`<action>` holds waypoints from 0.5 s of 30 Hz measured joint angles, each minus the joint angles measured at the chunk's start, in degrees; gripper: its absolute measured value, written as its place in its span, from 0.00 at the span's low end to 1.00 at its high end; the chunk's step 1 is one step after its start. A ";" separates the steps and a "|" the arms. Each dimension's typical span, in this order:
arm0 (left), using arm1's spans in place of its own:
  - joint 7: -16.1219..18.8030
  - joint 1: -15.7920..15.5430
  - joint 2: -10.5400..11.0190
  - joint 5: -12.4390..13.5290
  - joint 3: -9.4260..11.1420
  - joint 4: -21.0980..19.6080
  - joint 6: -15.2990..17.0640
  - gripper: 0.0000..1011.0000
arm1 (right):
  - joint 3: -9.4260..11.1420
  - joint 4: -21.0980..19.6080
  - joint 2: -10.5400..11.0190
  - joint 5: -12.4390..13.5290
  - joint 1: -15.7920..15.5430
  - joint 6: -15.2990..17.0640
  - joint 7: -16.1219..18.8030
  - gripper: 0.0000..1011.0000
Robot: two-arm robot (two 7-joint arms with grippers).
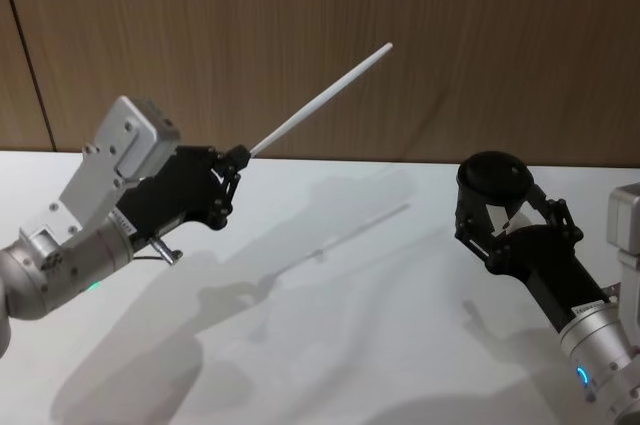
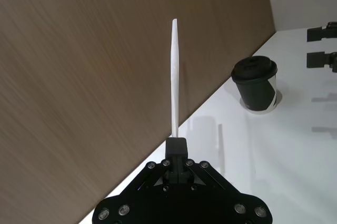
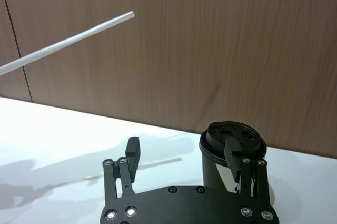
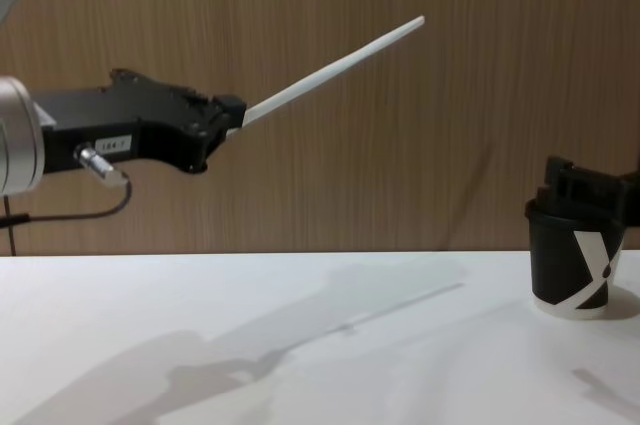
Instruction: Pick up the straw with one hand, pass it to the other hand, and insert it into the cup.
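Since left gripper (image 1: 238,160) clamped the straw (image 1: 320,100) only at its tail end, high over the counter (image 1: 330,325), the handoff could lever it loose. Right gripper (image 3: 180,146) sat jaws apart beside the cup (image 4: 570,265), risking a knock.

White straw (image 1: 320,99); black cup (image 4: 552,263) with white X mark (image 4: 600,271); brown wood-grain wall (image 1: 300,5); white table (image 1: 330,335)

- We cannot see the straw's (image 1: 320,100) lower end, which is covered by the left pincer's (image 1: 238,157) clamped fingers.
- In the right wrist view, the straw runs off the picture's edge.
- In the head view, the right pincer (image 1: 505,215) hides the cup's (image 1: 492,173) lower part.
- We cannot read the left pincer's label (image 4: 117,146).
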 joint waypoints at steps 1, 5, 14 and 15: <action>-0.24 -0.34 0.01 0.00 0.13 -0.04 -0.12 0.00 | 0.00 0.00 0.00 0.00 0.00 0.00 0.00 0.99; -0.61 -1.09 0.02 -0.02 0.40 -0.12 -0.28 0.00 | 0.00 0.00 0.00 0.00 0.00 0.00 0.00 0.99; -1.81 -3.32 -0.10 -0.47 1.34 0.00 -0.75 0.00 | 0.00 0.00 0.00 0.00 0.00 0.00 0.00 0.99; -1.95 -3.60 -0.13 -0.54 1.46 0.06 -0.79 0.00 | 0.00 0.00 0.00 0.00 0.00 0.00 0.00 0.99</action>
